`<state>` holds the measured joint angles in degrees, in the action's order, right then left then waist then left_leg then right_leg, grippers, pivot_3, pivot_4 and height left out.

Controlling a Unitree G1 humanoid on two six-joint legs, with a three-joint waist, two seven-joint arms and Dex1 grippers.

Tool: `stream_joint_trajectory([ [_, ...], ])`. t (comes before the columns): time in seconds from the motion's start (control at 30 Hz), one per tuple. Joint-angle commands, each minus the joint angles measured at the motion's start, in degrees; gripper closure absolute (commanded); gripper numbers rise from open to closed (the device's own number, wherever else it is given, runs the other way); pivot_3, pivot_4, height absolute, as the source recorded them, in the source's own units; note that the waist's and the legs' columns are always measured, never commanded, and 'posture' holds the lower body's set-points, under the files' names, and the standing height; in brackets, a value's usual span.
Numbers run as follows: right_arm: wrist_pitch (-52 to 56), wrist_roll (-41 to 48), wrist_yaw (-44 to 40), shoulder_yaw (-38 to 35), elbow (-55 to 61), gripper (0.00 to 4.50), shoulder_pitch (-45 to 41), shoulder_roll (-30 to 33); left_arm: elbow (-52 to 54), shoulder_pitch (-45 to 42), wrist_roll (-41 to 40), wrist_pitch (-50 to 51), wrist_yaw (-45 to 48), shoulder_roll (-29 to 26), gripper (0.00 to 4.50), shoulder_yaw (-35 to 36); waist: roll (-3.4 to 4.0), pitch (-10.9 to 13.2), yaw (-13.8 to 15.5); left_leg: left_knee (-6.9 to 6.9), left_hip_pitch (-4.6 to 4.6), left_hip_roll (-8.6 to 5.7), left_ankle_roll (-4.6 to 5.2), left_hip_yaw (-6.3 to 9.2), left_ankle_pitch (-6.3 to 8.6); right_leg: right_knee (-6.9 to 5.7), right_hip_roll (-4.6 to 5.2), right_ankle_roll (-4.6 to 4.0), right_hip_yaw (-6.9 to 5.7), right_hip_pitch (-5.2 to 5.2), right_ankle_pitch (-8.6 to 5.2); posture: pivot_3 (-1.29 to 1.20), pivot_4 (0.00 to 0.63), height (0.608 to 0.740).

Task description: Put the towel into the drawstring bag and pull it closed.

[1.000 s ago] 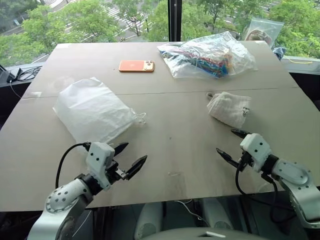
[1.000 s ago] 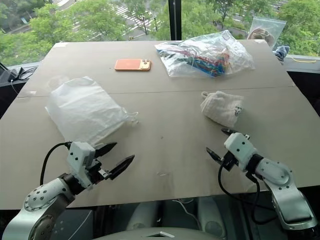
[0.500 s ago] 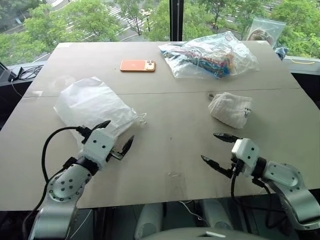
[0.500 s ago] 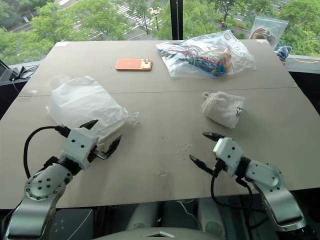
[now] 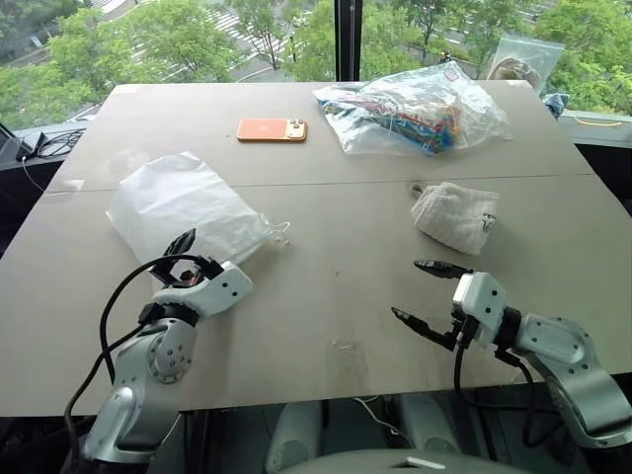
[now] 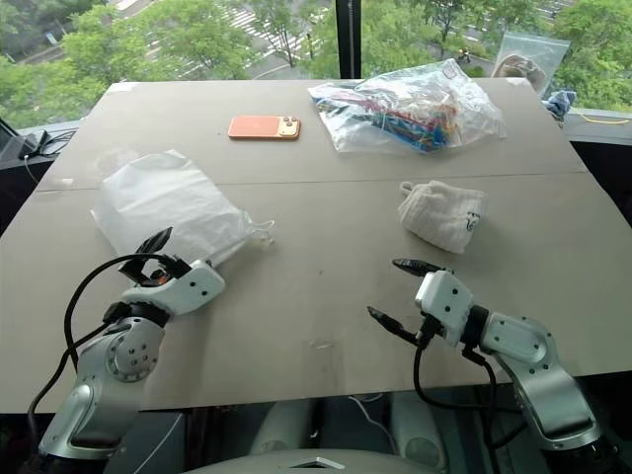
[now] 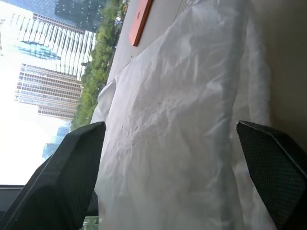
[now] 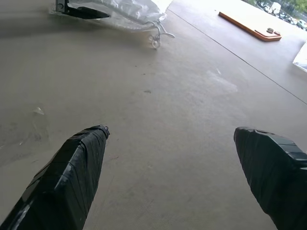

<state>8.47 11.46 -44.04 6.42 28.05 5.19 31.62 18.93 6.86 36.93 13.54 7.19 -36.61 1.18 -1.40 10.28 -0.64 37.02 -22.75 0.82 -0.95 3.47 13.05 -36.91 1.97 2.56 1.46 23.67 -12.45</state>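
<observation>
1. The bag (image 5: 185,210) lies flat on the left half of the table (image 5: 336,296), its corded mouth turned toward the table's middle; a loop of cord (image 5: 279,233) trails from that corner.
2. The left gripper (image 5: 184,257) sits at the bag's near edge, the forearm rising from the table's front edge and the wrist rolled so the white housing lies on its side. One black finger (image 5: 182,242) sticks up over the fabric.
3. In the left wrist view the two fingers (image 7: 67,167) stand wide apart with the bag's rumpled cloth between them — released, nothing pinched.
4. The towel (image 5: 454,215) rests well to the right of the bag, on the table's right half, a small tag at its near-right edge.
5. The right gripper (image 5: 429,293) hovers on the near side of the towel, apart from it, pointing across toward the bag. Its arm comes in from the table's front-right corner, elbow out.
6. Its fingers are spread wide — one tip (image 5: 439,267) nearer the towel, the other nearer the front edge — and hold nothing; the right wrist view shows bare tabletop between them.
7. Beyond the bag lies an orange phone (image 5: 271,129); to the phone's right, a clear plastic bag (image 5: 415,107) of colourful items.
</observation>
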Motion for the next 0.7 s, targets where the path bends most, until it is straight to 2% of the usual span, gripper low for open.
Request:
stream_joint_trajectory([
  [0.03, 0.37, 0.21, 1.76, -0.44, 2.01, 0.0, -0.23, -0.68, -2.36, -3.06, 0.45, -1.86, -0.12, -0.23, 0.54, -0.53, 0.0, 0.0, -0.02, 0.0, -0.01, 0.0, 0.0, -0.01, 0.0, 0.0, 0.0, 0.0, 0.01, 0.0, 0.0, 0.0, 0.15, 0.74],
  [0.1, 0.75, 0.27, 4.1, -1.26, 2.18, 0.0, -0.47, -2.07, -4.17, -4.46, -0.53, -2.37, 0.37, 0.07, 1.13, -0.41, 0.0, 0.0, -0.06, 0.0, -0.01, -0.01, 0.0, -0.02, 0.0, 0.0, 0.01, 0.01, 0.02, 0.0, 0.01, 0.0, 0.15, 0.74],
  [0.13, 1.9, 0.18, 5.94, -1.82, 2.25, 0.0, -0.88, -2.99, -4.96, -5.25, -2.12, -2.21, 1.13, 0.6, 1.72, 0.14, 0.0, 0.0, -0.07, 0.0, 0.0, -0.01, 0.0, -0.04, 0.0, 0.0, 0.02, 0.02, 0.04, 0.0, 0.01, 0.0, 0.15, 0.74],
  [0.17, 3.29, -0.32, 8.12, -2.38, 2.2, 0.0, -1.41, -3.98, -5.54, -5.92, -3.6, -2.25, 1.86, 0.94, 2.06, 0.7, 0.0, 0.0, -0.11, -0.01, -0.01, -0.02, 0.0, -0.04, 0.0, 0.0, 0.02, 0.02, 0.03, 0.01, 0.01, 0.0, 0.15, 0.74],
  [0.23, 10.82, -3.04, 15.02, -5.02, 2.95, 0.0, -3.97, -5.4, -3.93, -7.68, -13.09, -0.57, 8.35, 2.63, 2.87, 3.28, 0.0, 0.0, -0.12, -0.03, 0.01, -0.01, 0.0, -0.03, 0.0, -0.02, 0.02, 0.03, 0.03, 0.01, 0.02, 0.0, 0.15, 0.74],
  [0.3, 19.0, 6.65, 13.69, -8.92, 2.53, 0.0, -7.36, -6.07, -1.37, -8.75, -21.35, 3.51, 14.8, 4.2, 3.75, 5.23, 0.01, 0.01, -0.1, 0.01, -0.02, -0.01, 0.0, -0.04, 0.0, -0.07, 0.03, 0.01, 0.03, 0.03, 0.02, 0.0, 0.15, 0.74],
  [0.37, 23.16, 7.62, 16.67, -12.06, 1.78, 0.0, -9.97, -6.59, 1.04, -9.99, -27.42, 9.34, 19.25, 5.23, 4.44, 6.92, 0.0, 0.0, -0.08, 0.07, -0.03, -0.02, 0.0, -0.03, 0.0, -0.09, 0.04, -0.01, 0.02, 0.01, 0.05, 0.0, 0.15, 0.74],
  [0.5, 28.71, 5.45, 22.06, -15.3, -3.26, 0.0, -16.79, -5.62, 4.79, -14.79, -37.44, 20.23, 23.72, 6.15, 4.44, 10.36, 0.01, 0.01, -0.13, 0.03, -0.04, -0.06, 0.0, 0.07, 0.0, -0.12, 0.02, 0.06, -0.04, 0.01, 0.23, 0.0, 0.15, 0.74],
  [0.7, 43.37, 5.68, 28.45, -18.05, -21.09, 0.0, -29.49, -6.58, 6.67, -21.29, -39.97, 27.13, 22.3, 6.08, 4.44, 8.91, 0.0, 0.0, -0.39, 0.07, -0.01, -0.12, 0.01, 0.02, -0.01, -0.13, 0.02, 0.02, 0.03, -0.02, 0.29, 0.0, 0.15, 0.74],
])
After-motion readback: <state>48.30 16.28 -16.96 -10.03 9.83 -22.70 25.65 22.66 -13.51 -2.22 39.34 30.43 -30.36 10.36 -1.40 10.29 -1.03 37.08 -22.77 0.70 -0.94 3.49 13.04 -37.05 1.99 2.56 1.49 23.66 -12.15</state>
